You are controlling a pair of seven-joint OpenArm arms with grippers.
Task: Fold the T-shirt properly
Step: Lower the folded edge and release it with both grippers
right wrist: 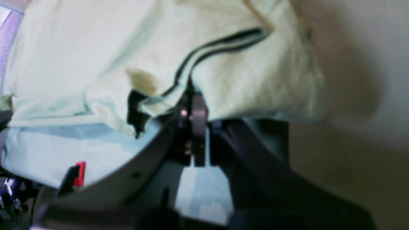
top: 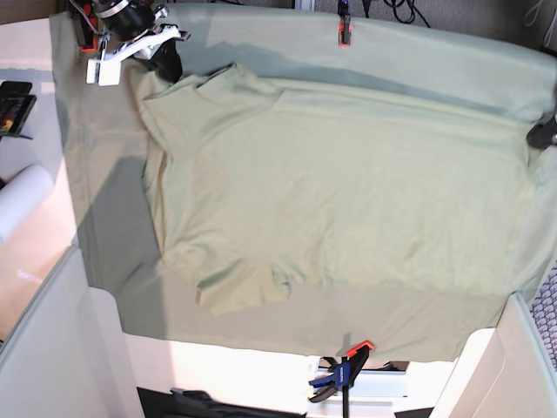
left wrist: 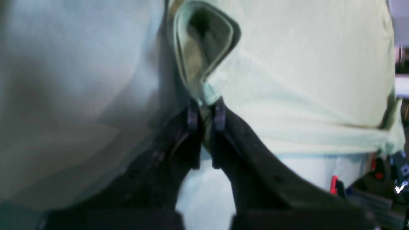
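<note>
In the base view, at the upper left, the right end effector (top: 170, 65) is seen pinching an upper corner of the pale yellowish sage-green cotton T-shirt (top: 339, 192); in the right wrist view its jaws are pressed together on a hemmed fold of that fabric (right wrist: 195, 105). The garment is held stretched across the grey-green cloth-covered table (top: 113, 226), probably so that a fold can be carried over evenly. The cloth is pinned by an orange clamp (top: 345, 31) at the far edge and a blue-and-orange clamp (top: 341, 374) at the near edge. At the far right, the left end effector (left wrist: 206, 110) is closed on another folded edge of the T-shirt (left wrist: 287, 89). No containers are visible.
</note>
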